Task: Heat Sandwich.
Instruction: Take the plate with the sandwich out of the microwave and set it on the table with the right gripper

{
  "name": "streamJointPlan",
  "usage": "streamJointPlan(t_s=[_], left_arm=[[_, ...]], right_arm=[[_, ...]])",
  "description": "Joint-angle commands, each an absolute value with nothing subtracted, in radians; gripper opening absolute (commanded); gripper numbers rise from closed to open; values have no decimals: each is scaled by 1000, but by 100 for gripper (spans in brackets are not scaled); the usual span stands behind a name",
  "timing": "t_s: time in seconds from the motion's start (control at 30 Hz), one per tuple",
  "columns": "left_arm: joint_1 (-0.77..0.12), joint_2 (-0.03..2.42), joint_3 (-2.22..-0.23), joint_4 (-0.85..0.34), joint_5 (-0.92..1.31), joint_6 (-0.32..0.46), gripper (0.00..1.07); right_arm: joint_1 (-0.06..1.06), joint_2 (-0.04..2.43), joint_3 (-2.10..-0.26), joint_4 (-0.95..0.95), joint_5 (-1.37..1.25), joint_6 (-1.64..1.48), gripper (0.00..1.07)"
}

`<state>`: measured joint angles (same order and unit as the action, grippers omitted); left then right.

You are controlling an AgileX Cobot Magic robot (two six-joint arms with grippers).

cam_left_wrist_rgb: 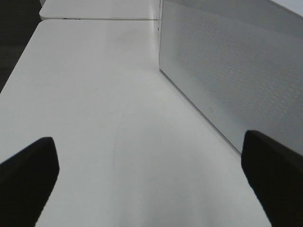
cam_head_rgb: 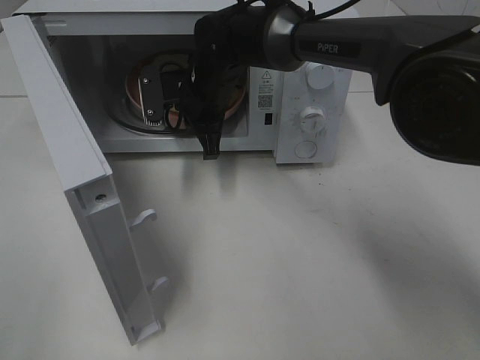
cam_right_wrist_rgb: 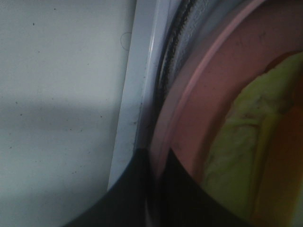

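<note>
Plate (cam_right_wrist_rgb: 208,90) with sandwich (cam_right_wrist_rgb: 241,137) is gripped by its rim inside the open microwave (cam_head_rgb: 324,112) by closed right fingers (cam_right_wrist_rgb: 141,176) (left fingers (cam_left_wrist_rgb: 28,172) spread wide, empty); release, door (cam_head_rgb: 67,150) closing and heating are judged still to be done.

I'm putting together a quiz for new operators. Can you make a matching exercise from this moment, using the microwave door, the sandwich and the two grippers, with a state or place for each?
Things:
1. microwave door
2. sandwich
3. left gripper
4. right gripper

States or places:
A. shut on the rim of the pink plate
B. swung wide open
C. open, over the table
D. lying on the plate inside the microwave

Pairs: 1-B, 2-D, 3-C, 4-A
</note>
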<state>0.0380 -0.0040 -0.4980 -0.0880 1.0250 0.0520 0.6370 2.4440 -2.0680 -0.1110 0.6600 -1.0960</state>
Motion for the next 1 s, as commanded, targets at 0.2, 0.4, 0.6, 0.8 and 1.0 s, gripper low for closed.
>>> streamJointPlan(t_s=[0.2, 0.4, 0.6, 0.8, 1.0], left_arm=[[32, -31, -494, -86, 1028, 45, 103], [32, -31, -494, -86, 1028, 45, 103], [32, -31, -494, -86, 1028, 45, 103], [32, -31, -494, -86, 1028, 45, 103], [32, -31, -494, -86, 1028, 45, 103]], right_arm=[[628, 2422, -2062, -94, 699, -1137, 0], [628, 2371, -2023, -45, 689, -1252, 0], [628, 2331, -1976, 0, 661, -1349, 0], [628, 2282, -1900, 10, 586, -1378, 0], [628, 2238, -1836, 40, 581, -1455, 0]])
